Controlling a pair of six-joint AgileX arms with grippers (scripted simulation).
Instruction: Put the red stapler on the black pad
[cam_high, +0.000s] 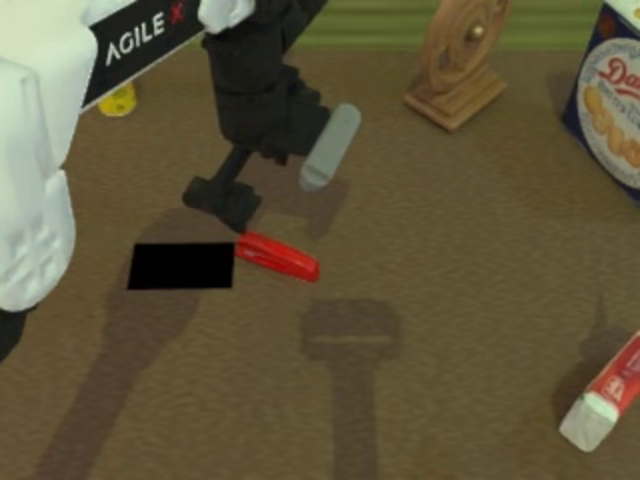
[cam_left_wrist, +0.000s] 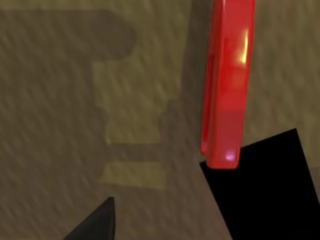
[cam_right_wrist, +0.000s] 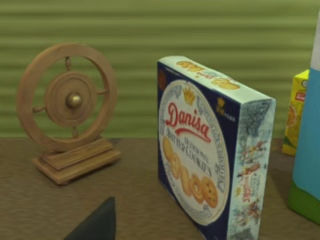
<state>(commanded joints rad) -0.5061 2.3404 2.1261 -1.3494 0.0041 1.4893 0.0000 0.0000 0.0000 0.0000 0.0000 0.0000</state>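
The red stapler (cam_high: 279, 257) (cam_left_wrist: 227, 85) lies flat left of the table's middle. Only its left tip rests on the right edge of the black pad (cam_high: 180, 266) (cam_left_wrist: 265, 195); the rest lies on the brown table. My left gripper (cam_high: 224, 203) (cam_left_wrist: 160, 225) hovers open just behind the pad's right end, holding nothing and clear of the stapler. One dark fingertip (cam_left_wrist: 100, 220) shows in the left wrist view. My right gripper (cam_right_wrist: 160, 225) is out of the top view, parked and open, facing the back right of the table.
A wooden wheel ornament (cam_high: 458, 60) (cam_right_wrist: 67, 107) stands at the back. A blue cookie box (cam_high: 612, 90) (cam_right_wrist: 210, 150) is at the back right, with cartons (cam_right_wrist: 305, 150) beside it. A red-and-white tube (cam_high: 605, 395) lies front right. A yellow item (cam_high: 118, 100) sits back left.
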